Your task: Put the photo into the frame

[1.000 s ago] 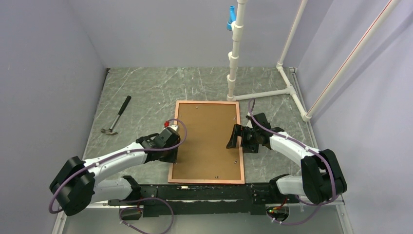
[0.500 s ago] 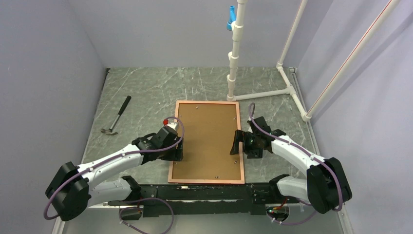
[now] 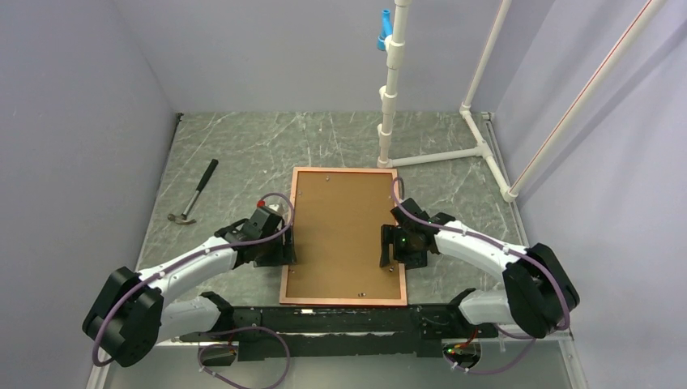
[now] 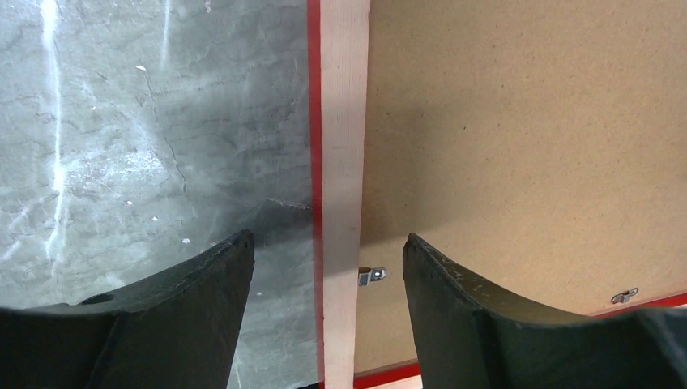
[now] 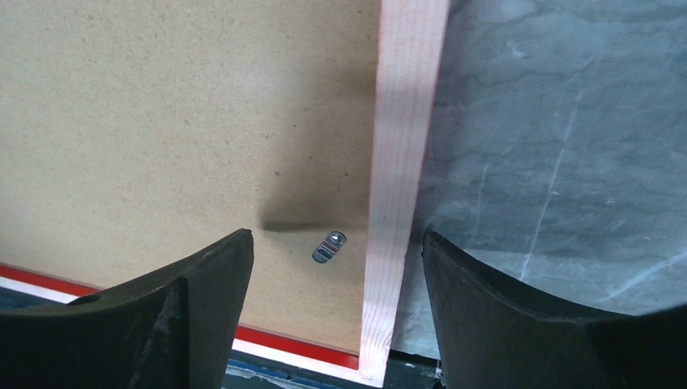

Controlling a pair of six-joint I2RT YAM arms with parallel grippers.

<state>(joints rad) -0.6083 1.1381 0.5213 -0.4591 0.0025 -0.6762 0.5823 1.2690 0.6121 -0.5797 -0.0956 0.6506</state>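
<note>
On the table (image 3: 243, 146), frame (image 3: 343, 170) lies flat at centre of top view, back up, board (image 3: 340, 227) seated in it. My left gripper (image 4: 328, 243) is spread, straddling its left edge; right gripper (image 5: 336, 235) is spread over the right edge, pinching nothing. A clip (image 5: 329, 246) sits in the right gap.

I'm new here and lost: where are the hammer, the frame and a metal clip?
hammer (image 3: 201, 188), top view, middle of handle.
frame (image 4: 344, 121), left wrist view, pale back rim.
metal clip (image 5: 329, 246), right wrist view, its centre.
</note>
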